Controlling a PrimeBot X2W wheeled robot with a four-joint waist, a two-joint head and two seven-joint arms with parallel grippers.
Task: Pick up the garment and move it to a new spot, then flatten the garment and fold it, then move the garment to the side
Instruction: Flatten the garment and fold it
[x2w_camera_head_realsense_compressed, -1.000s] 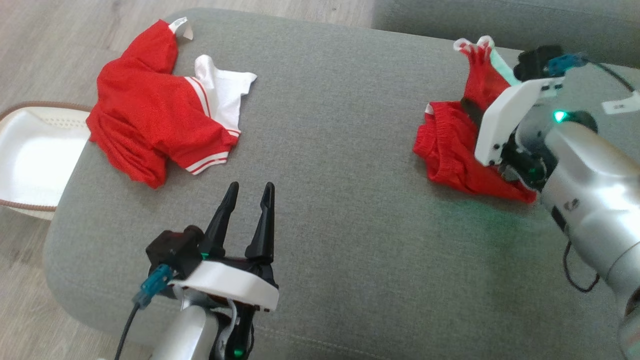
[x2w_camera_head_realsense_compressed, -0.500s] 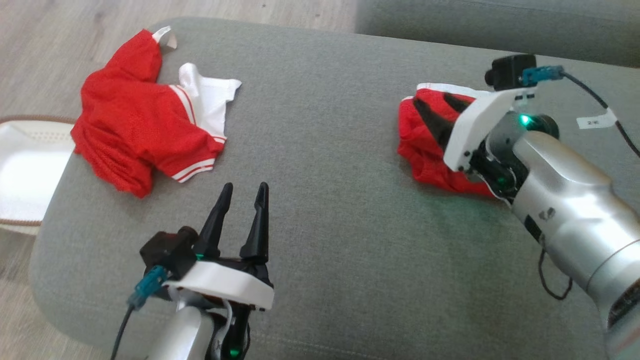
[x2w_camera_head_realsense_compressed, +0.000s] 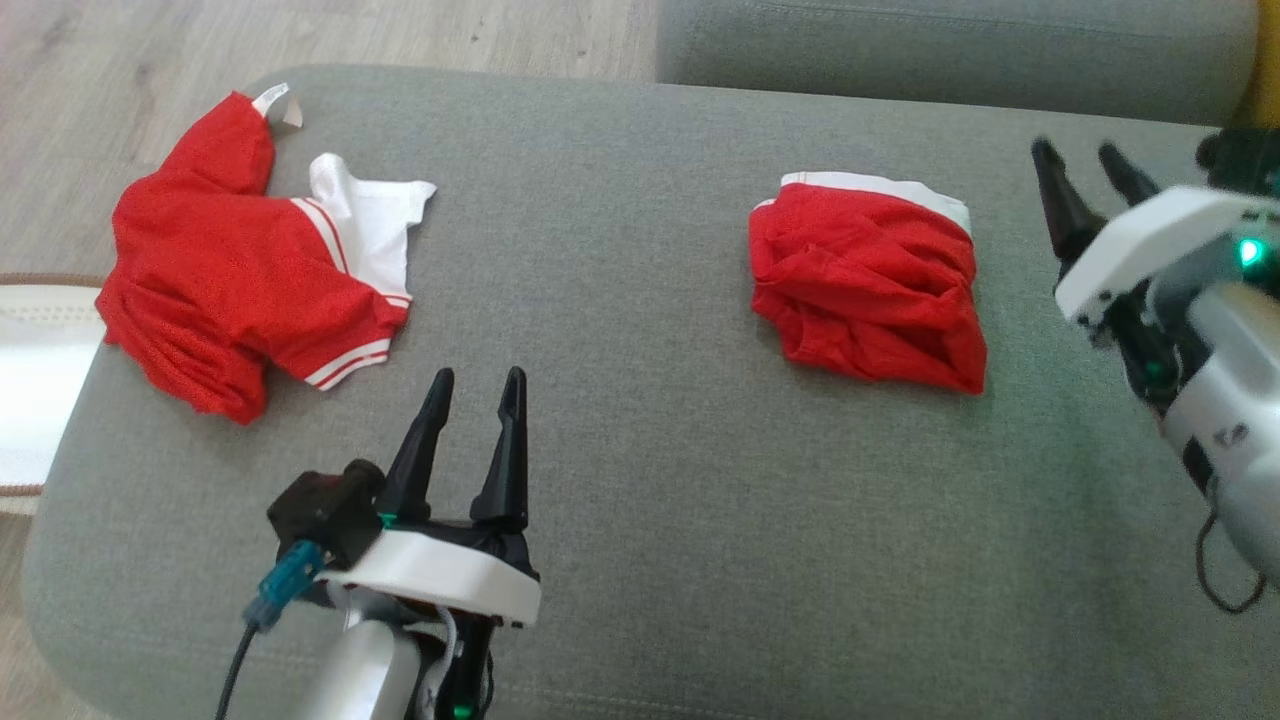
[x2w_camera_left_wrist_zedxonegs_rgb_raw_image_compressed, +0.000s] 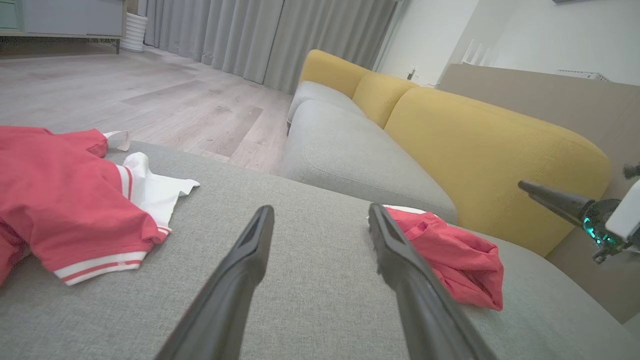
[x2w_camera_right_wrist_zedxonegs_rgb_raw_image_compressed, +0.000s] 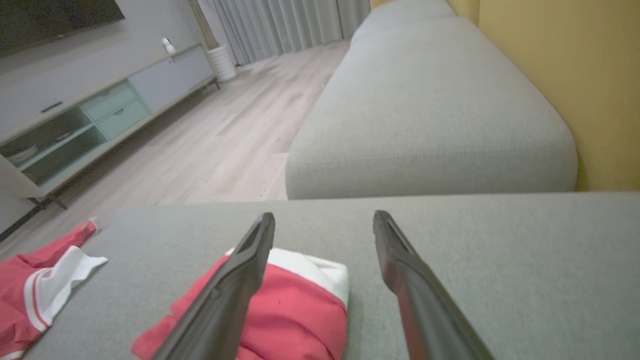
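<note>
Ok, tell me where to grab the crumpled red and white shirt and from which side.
Probably the striped sleeve cuff: it sticks out flat from the crumpled shirt toward the open left gripper, the nearer one. Come in low from the near side of the cushion and pinch that hem; the bunched middle would gather several layers.

This is looking like someone's living room at home, no question. The cameras are looking over a big grey fabric sofa seat (x2w_camera_head_realsense_compressed: 650, 450) with chunky mustard-yellow back cushions (x2w_camera_left_wrist_zedxonegs_rgb_raw_image_compressed: 475, 145) running behind it. Long grey pleated curtains (x2w_camera_left_wrist_zedxonegs_rgb_raw_image_compressed: 260, 35) are hanging down to a pale wood-plank floor (x2w_camera_right_wrist_zedxonegs_rgb_raw_image_compressed: 200, 150), and a low grey media cabinet with pale green drawers (x2w_camera_right_wrist_zedxonegs_rgb_raw_image_compressed: 100, 115) is standing under a dark wall-mounted screen (x2w_camera_right_wrist_zedxonegs_rgb_raw_image_compressed: 50, 20).
</note>
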